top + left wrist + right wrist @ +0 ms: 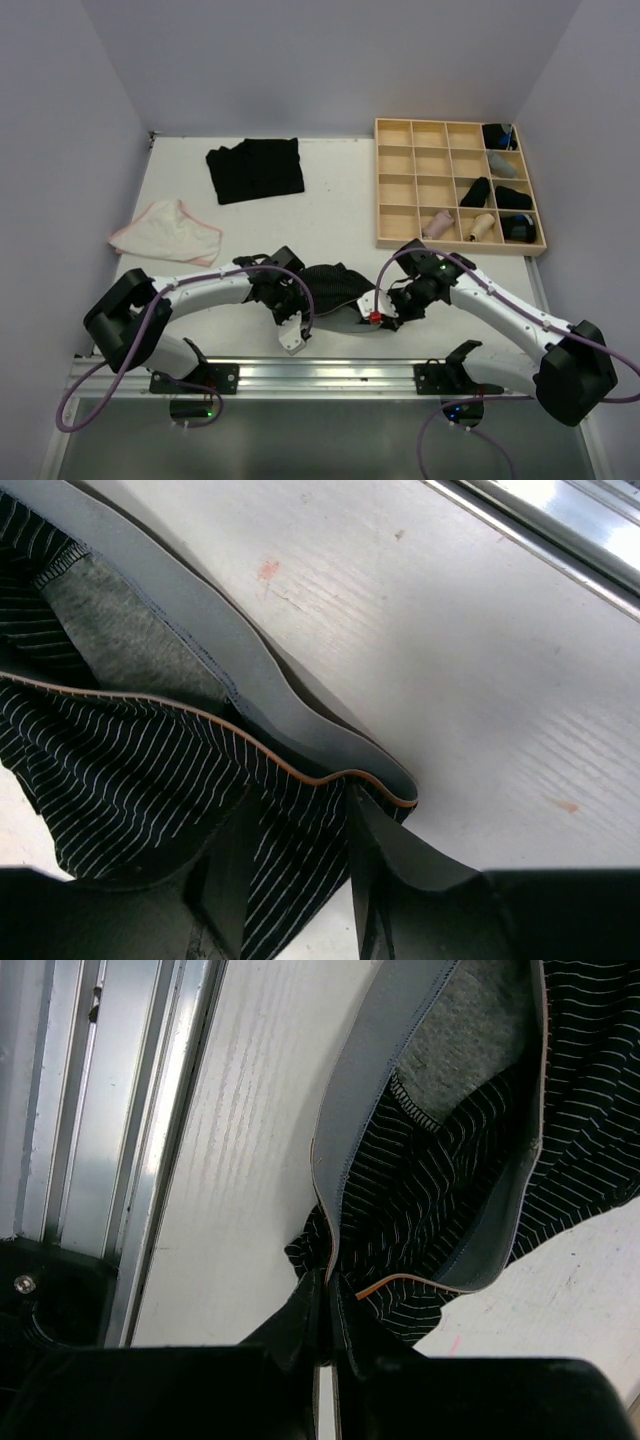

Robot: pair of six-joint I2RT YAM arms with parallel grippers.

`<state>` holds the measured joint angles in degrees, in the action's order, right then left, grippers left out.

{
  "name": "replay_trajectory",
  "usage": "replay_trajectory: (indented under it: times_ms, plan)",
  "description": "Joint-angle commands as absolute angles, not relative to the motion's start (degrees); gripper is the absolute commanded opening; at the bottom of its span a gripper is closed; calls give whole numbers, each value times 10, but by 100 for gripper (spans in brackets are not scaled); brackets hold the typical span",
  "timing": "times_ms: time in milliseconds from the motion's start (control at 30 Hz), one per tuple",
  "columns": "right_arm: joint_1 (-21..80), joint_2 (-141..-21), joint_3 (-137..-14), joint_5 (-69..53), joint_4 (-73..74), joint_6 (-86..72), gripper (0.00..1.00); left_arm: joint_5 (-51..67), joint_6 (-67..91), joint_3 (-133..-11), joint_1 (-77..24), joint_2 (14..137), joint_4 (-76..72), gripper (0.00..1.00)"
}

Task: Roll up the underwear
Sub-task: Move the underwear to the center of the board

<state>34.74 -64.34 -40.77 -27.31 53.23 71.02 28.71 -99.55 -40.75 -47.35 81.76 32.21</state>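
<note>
A black pin-striped underwear (pixel 335 288) with a grey waistband lies bunched on the table between my two grippers. My left gripper (pixel 290 312) is at its left end. In the left wrist view the jaws (pixel 300 825) stand apart, with striped cloth (pixel 150 770) lying between the fingers. My right gripper (pixel 385 312) is at its right end. In the right wrist view it (pixel 328 1285) is shut on the waistband edge of the cloth (pixel 450 1190). A pile of black underwear (pixel 255 168) lies at the far left. A whitish one with pink edging (pixel 168 232) lies flat nearer.
A pale wooden grid tray (pixel 400 185) stands at the far right, with several small rolls in its right compartments. The metal rail (pixel 330 375) runs along the near table edge, close on the near side of both grippers.
</note>
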Motion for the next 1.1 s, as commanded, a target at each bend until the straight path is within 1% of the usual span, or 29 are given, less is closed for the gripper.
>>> replay_trajectory:
  times_ms: [0,33,100,133,200,233,400,433,500,533,667,733,767,800,867,900,967,1033,1067]
  plan:
    - [356,-649,-414,-259,541,730,6,295,-1012,-451,-483,848,337,42]
    - [358,-650,-413,-259,541,730,6,296,-1012,-454,-484,852,337,40]
    - [360,-650,-413,-259,543,730,6,296,-1014,-460,-487,861,341,32]
    - [360,-650,-412,-258,543,730,6,296,-1015,-461,-487,864,342,26]
    - [360,-648,-411,-256,543,729,5,295,-1016,-459,-489,861,350,21]
    - [361,-647,-410,-254,544,729,5,295,-1016,-458,-489,857,354,16]
    - [360,-639,-408,-250,544,727,5,291,-977,-452,-488,823,369,4]
    - [360,-633,-407,-245,545,729,5,291,-945,-452,-488,799,367,0]
    - [360,-628,-405,-240,546,732,5,280,-899,-446,-485,769,343,0]
    - [360,-621,-405,-236,544,732,5,280,-849,-450,-481,743,338,0]
    - [359,-618,-415,-231,525,720,6,309,-741,-492,-419,694,354,0]
    - [359,-627,-430,-232,512,712,16,320,-709,-488,-397,664,370,0]
    - [359,-635,-435,-234,509,703,21,307,-700,-481,-384,652,373,0]
    - [359,-639,-443,-235,506,701,35,297,-673,-470,-383,630,369,0]
    - [359,-642,-449,-231,502,698,46,287,-659,-437,-374,610,372,0]
    - [359,-642,-451,-229,498,696,55,280,-650,-424,-372,601,369,0]
    - [359,-643,-453,-224,497,688,69,269,-607,-393,-371,581,359,0]
    - [359,-649,-454,-219,504,684,80,261,-565,-372,-370,570,347,0]
    - [359,-650,-454,-218,505,676,83,253,-549,-366,-367,570,333,0]
